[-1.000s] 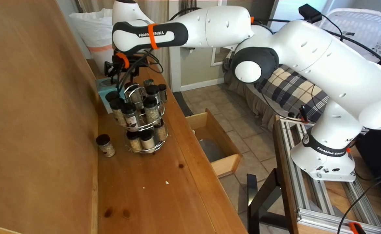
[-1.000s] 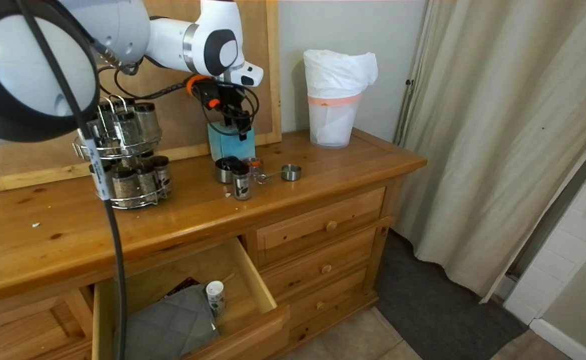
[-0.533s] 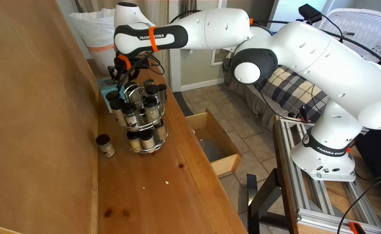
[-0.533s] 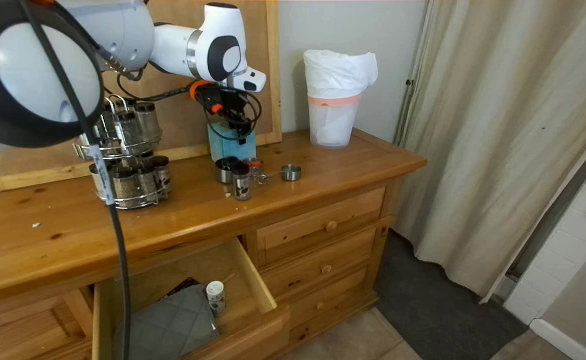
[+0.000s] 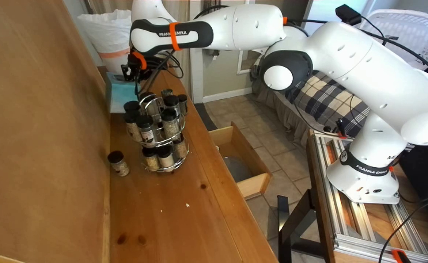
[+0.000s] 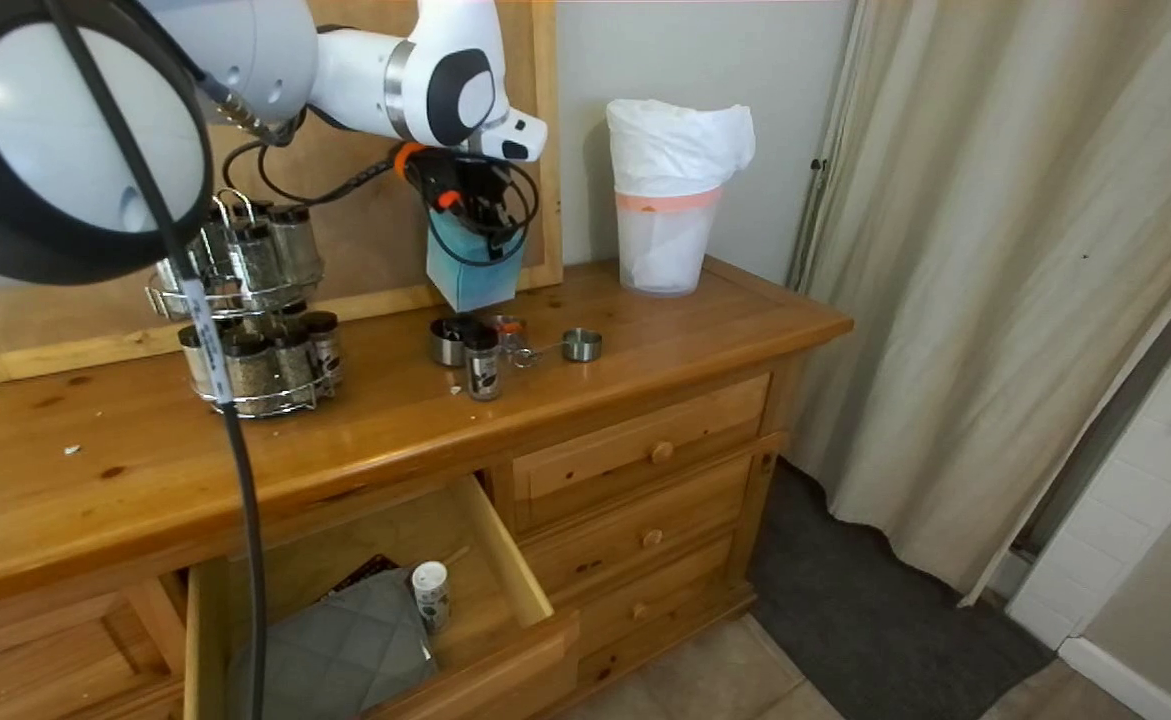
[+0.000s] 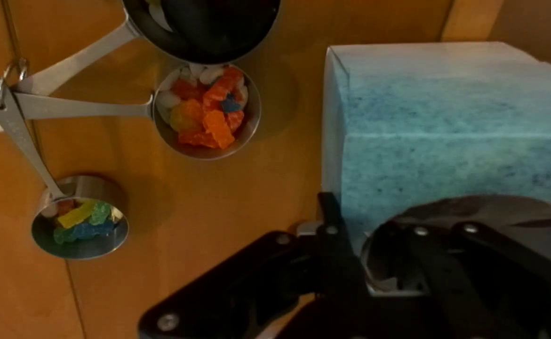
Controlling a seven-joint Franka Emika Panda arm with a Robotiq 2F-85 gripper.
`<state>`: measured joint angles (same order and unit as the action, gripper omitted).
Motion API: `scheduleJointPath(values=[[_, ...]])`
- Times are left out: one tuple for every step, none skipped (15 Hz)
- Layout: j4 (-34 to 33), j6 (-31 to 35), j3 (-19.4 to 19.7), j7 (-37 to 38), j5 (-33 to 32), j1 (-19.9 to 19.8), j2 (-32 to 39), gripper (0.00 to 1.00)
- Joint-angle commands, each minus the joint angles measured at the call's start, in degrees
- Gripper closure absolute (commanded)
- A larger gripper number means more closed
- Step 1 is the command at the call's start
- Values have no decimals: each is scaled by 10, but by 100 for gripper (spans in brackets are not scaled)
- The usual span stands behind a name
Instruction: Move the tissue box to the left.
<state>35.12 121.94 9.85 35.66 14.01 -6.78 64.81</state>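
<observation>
arm point(image 6: 360, 85): white, extended from far left in an exterior view, out over the desk point(image 6: 125, 500).
spice rack point(image 6: 280, 403): wire, 2 tiers, black-lidded jars point(image 6: 295, 250) on both; stood on desk.
drawer point(image 6: 500, 545): stuck out of the desk front; held a grey quilted pad point(image 6: 345, 640) and, right of it, a white-topped shaker point(image 6: 431, 600).
large cup point(image 6: 447, 347): metal, on desk, in front of the tissue box point(image 6: 473, 282); contents mostly hidden.
tissue box: light teal, right of spice rack, before the wooden backboard point(image 6: 370, 240); tilted, raised off the desk. Showed in both exterior views.
loose jar point(image 6: 482, 372): black lid, upright on desk, just beside large cup.
claw point(image 7: 361, 219): clamped on the tissue box; in wrist view 1 finger point(image 7: 331, 219) lay along the outer wall, the other sat at the top opening point(image 7: 482, 209).
medium cup point(image 7: 255, 110): orange pieces point(image 7: 218, 126) plus white ones inside.
small cup point(image 6: 585, 350): yellow, green and blue pieces point(image 7: 91, 229) inside; handles point(image 7: 87, 107) of all 3 cups joined at left of wrist view.
bin point(image 6: 665, 260): near desk's right end, apart from tissue box; white bag point(image 6: 680, 150) over its top, pinkish band point(image 6: 667, 202) below.
curtain point(image 6: 945, 300): beige, hung right of desk.
</observation>
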Motion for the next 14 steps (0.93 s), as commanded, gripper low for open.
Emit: scheduleJointPath(values=[[17, 16, 1, 16, 6, -1, -24, 98], [23, 18, -2, 20, 10, -1, -33, 98], [27, 24, -1, 24, 10, -1, -40, 98], [36, 30, -2, 26, 11, 3, -53, 98], [42, 31, -3, 28, 12, 5, -63, 98], [55, 23, -1, 34, 9, 10, -79, 98], [71, 10, 6, 52, 4, 16, -98, 98], [84, -3, 5, 58, 5, 18, -114, 98], [100, -9, 8, 69, 3, 22, -130, 98], [120, -19, 13, 85, 0, 26, -148, 98], [142, -22, 22, 105, -5, 31, -167, 98], [166, -18, 27, 117, -6, 36, -186, 98], [194, -8, 35, 128, -8, 41, -206, 98], [216, -4, 39, 132, -7, 45, -224, 98]])
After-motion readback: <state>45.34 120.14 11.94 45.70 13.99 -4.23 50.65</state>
